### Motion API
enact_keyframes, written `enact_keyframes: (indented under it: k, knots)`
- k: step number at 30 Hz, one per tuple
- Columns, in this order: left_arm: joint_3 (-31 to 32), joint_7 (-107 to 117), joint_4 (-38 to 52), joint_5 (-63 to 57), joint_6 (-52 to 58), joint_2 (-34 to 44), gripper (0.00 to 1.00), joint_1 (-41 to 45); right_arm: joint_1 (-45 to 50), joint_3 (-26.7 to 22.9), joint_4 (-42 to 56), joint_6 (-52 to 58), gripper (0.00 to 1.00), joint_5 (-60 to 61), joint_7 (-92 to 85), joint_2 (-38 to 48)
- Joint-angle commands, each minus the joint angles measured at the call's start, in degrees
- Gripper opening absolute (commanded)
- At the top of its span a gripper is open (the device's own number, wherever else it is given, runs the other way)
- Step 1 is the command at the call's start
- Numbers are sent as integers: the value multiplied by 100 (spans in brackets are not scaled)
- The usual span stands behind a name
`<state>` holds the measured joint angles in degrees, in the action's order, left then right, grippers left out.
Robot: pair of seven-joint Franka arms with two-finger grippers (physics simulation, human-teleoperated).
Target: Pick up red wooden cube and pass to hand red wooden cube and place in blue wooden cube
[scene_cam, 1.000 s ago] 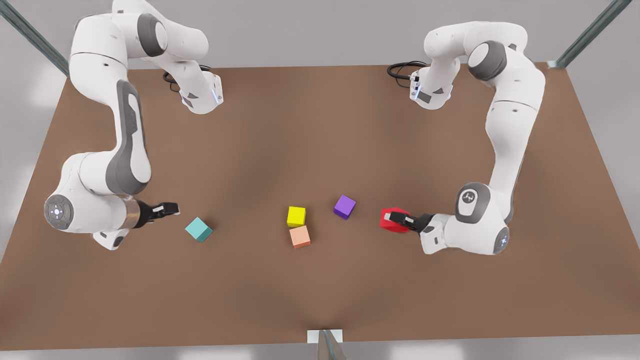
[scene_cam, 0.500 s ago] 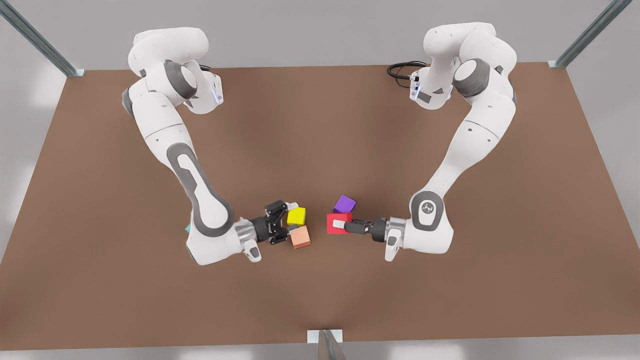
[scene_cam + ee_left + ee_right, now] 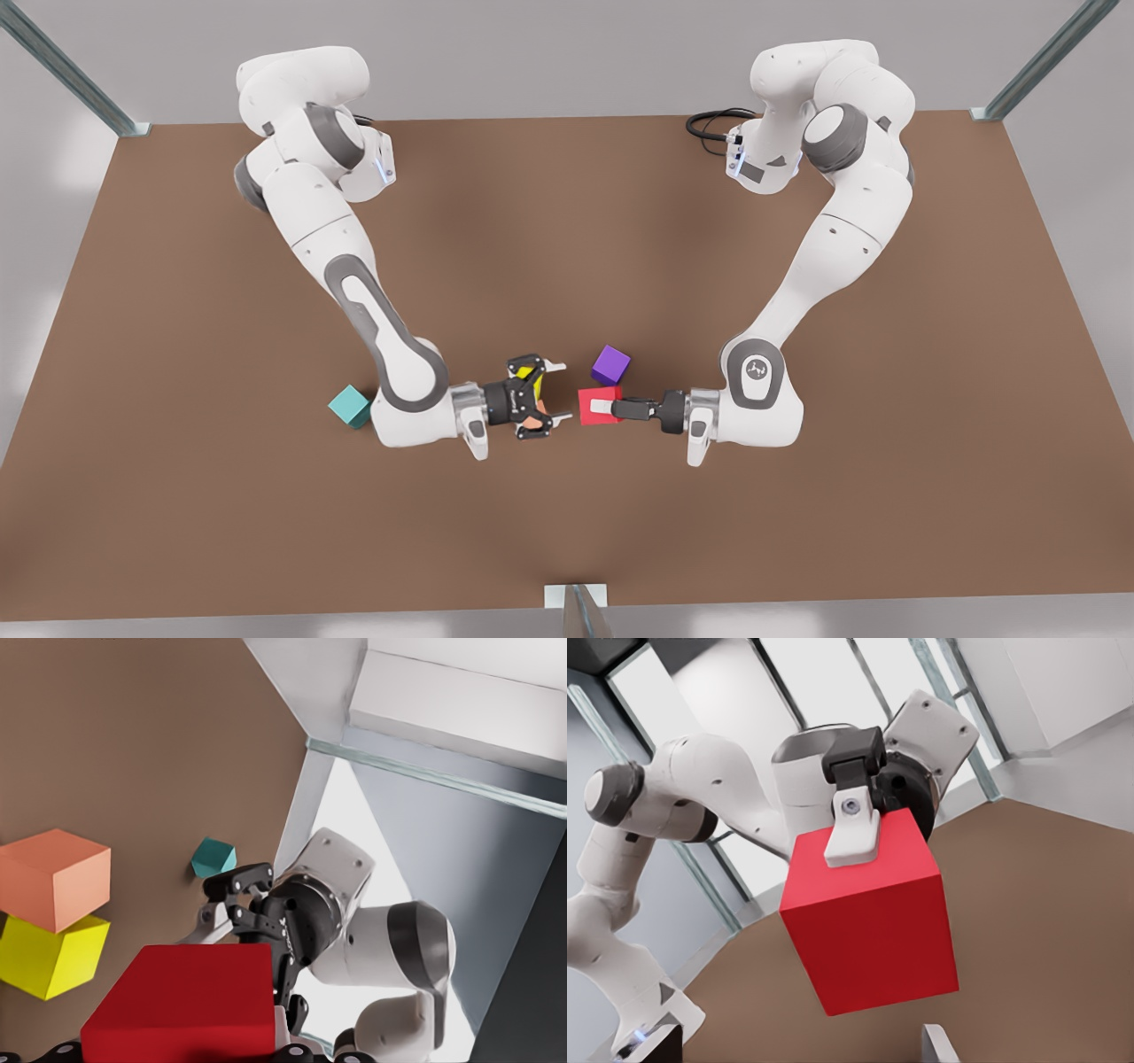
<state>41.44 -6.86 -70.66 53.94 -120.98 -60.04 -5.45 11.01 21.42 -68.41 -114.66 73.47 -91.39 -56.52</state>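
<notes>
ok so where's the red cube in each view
front view: the red wooden cube is near centre, just under the purple cube.
left wrist view: close up, facing the open right gripper.
right wrist view: close ahead, off the table.
shared landmark: the left gripper shut on it.

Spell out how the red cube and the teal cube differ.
The red cube is clamped in the left gripper, off the table; the teal cube sits on the table, untouched. Red sits square-on in the front view; teal is turned corner-on. The open right gripper faces red, not teal. Both are plain cubes of like size.
</notes>
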Motion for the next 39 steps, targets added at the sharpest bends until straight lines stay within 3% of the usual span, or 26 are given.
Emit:
enact_keyframes:
  k: [1,39]
  knots:
    - [4,-642,0,64,-49,10,62,0,15,3,3,-549,100,273,-2656,1]
    - [13,-642,-9,72,-330,10,62,105,542,205,425,-1304,100,1099,-2401,-377]
